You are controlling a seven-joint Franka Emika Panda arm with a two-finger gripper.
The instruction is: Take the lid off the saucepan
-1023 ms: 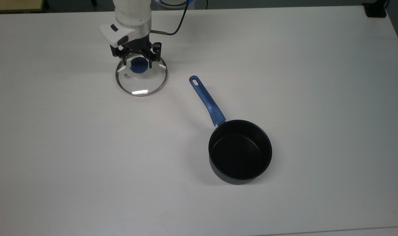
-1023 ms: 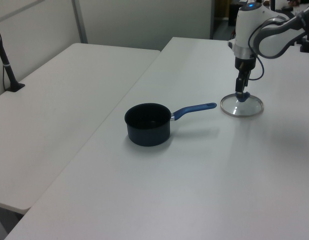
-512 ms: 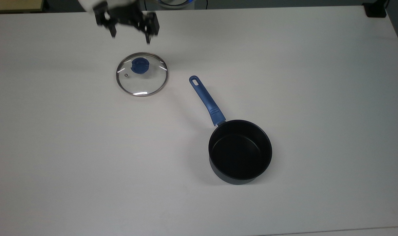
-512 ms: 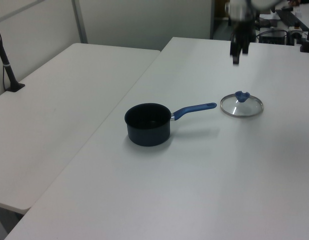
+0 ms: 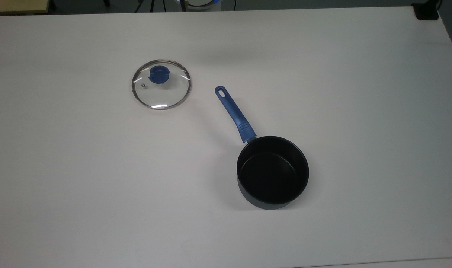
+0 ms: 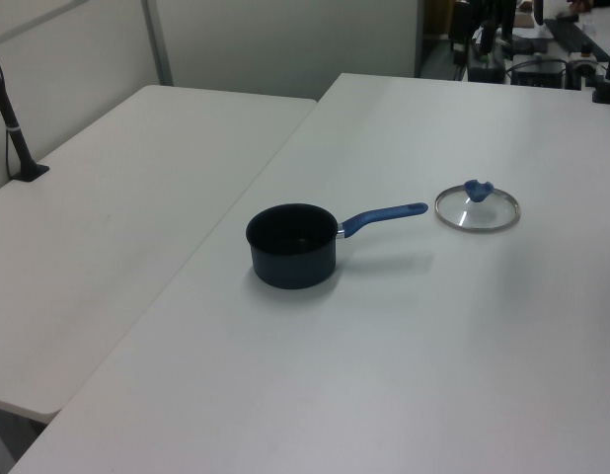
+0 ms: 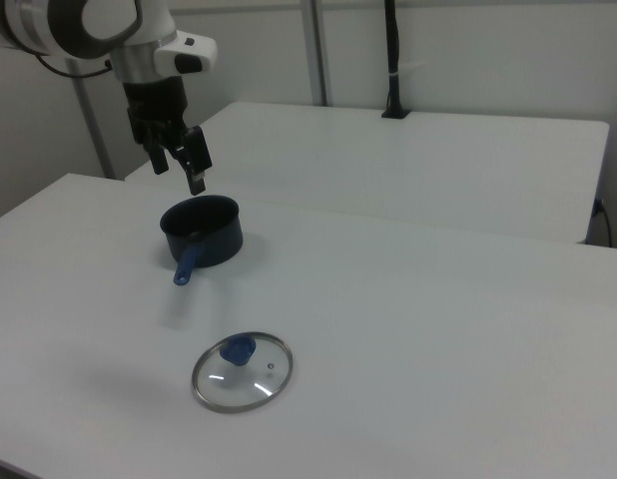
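White laminate table (image 5: 99, 186) carries both task items, well apart from one another. Small round black saucepan (image 5: 272, 171) stands uncovered, its dark interior bare, its long blue handle (image 5: 235, 114) running toward 11 o'clock in the top view. Round clear glass lid with a metal rim (image 5: 161, 84) lies flat on the table at about 10 o'clock from the pot, just past the handle's end, blue centre knob (image 5: 159, 74) upward. Two-finger gripper (image 7: 179, 157) hangs high above the table in the right view, jaws spread and holding nothing.

Judged from this layout, the lid is off and the task looks complete. Remaining risks are small: a low arm sweep could clip the protruding handle and spin the pot, or nudge the lid, which would slide easily on the smooth surface.
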